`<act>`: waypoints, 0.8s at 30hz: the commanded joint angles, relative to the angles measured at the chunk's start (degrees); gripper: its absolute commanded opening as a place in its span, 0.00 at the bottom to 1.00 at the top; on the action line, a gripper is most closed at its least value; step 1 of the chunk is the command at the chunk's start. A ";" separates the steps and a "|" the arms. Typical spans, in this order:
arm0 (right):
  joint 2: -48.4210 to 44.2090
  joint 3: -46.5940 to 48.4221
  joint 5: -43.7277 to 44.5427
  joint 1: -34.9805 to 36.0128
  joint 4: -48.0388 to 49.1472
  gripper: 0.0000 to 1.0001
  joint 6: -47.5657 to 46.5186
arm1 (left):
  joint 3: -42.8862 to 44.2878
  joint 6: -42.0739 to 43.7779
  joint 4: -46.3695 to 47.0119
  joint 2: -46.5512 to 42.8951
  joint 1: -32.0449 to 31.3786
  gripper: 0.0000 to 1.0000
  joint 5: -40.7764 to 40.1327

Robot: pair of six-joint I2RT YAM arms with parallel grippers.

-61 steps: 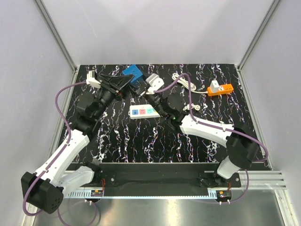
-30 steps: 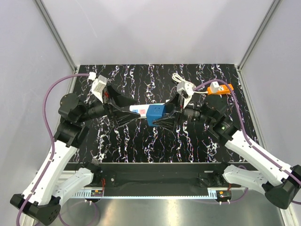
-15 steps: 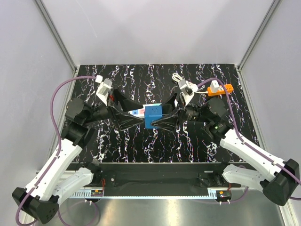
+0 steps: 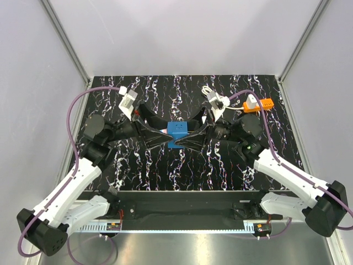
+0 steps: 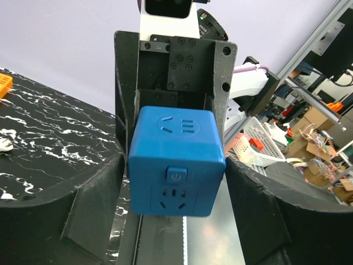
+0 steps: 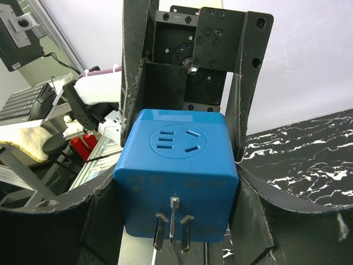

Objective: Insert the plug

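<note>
The left arm (image 4: 69, 187) and right arm (image 4: 287, 174) have white link shells with black joints. A purple cable (image 4: 70, 118) loops along each. A small white wrist camera (image 4: 128, 102) sits above black jaws; the black mounting plate (image 6: 220, 49) is dotted with screws.

You're viewing black marbled table (image 4: 165, 160): orange pwr strip (image 4: 265, 104) is lying far-right, white cord (image 4: 208, 90) coiling nr it, white pwr strip (image 4: 164, 131) lying mid-table, mostly hidden.

A robotics lab (busy one): aluminium posts (image 4: 65, 40) frame the marbled bench (image 4: 160, 165), with a keyboard (image 6: 22, 102) and crates of parts (image 5: 309, 124) beyond.
</note>
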 commanded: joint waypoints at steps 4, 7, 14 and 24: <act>0.47 -0.23 2.26 -0.25 4.64 0.00 -0.07 | -0.08 -1.39 4.74 0.68 -1.09 0.67 -2.10; 0.74 -0.23 2.43 -0.25 4.73 0.00 -0.33 | -0.08 -1.48 4.74 1.03 -1.35 0.62 -2.10; 1.79 0.12 2.88 -0.25 4.47 0.00 -0.25 | -0.95 -2.80 7.29 2.70 -2.93 0.50 -1.31; 2.50 -0.05 2.08 -0.16 5.52 0.00 0.19 | -1.92 -3.06 8.34 3.58 -3.46 0.68 -0.78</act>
